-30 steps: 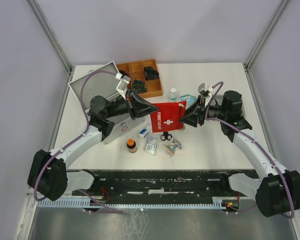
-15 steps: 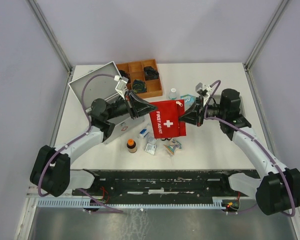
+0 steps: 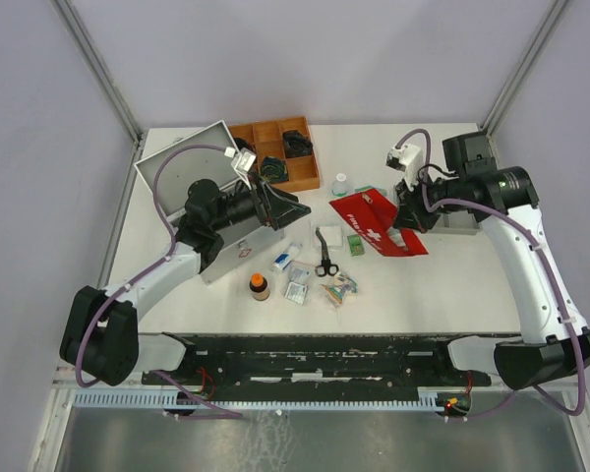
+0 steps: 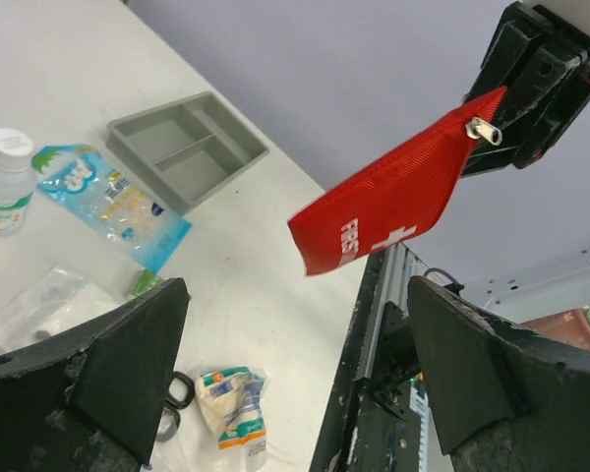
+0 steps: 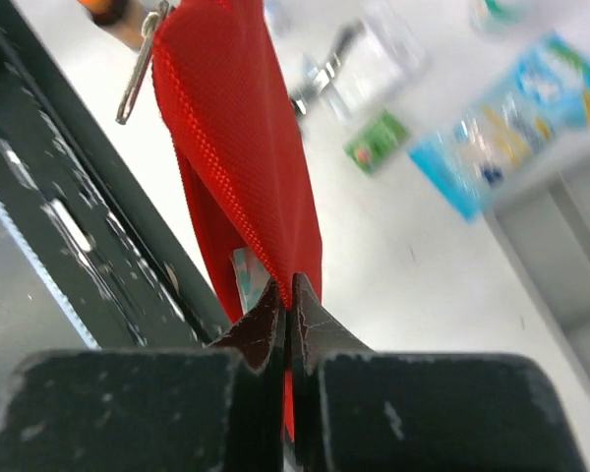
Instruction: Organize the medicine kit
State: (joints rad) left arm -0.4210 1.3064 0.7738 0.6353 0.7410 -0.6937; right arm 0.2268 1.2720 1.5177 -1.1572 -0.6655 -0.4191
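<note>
- Red pouch [image 3: 374, 218] is hanging in the air over the table [image 3: 423, 285], and our right gripper [image 5: 287, 295] is pinching one end of it, jaws squeezed tight on the fabric.
- We're watching its zip pull [image 5: 138, 64] dangling at the other end.
- Our left gripper [image 4: 295, 295] is gaping wide with nothing between the jaws, facing the pouch from the left and staying apart from it.
- We're spotting the kit [image 3: 182, 169] at the table's left side, lid tilting up open, our left arm reaching across its base.
- Wooden tray [image 3: 275, 152] is sitting just beside the lid at the far edge.
- Scissors [image 3: 324, 265], an orange bottle [image 3: 260, 286] and small packets are lying loose mid-table.
- Grey tray [image 4: 187, 147] is resting on the right, near a blue packet [image 4: 113, 206] and a white bottle [image 4: 2, 167].
</note>
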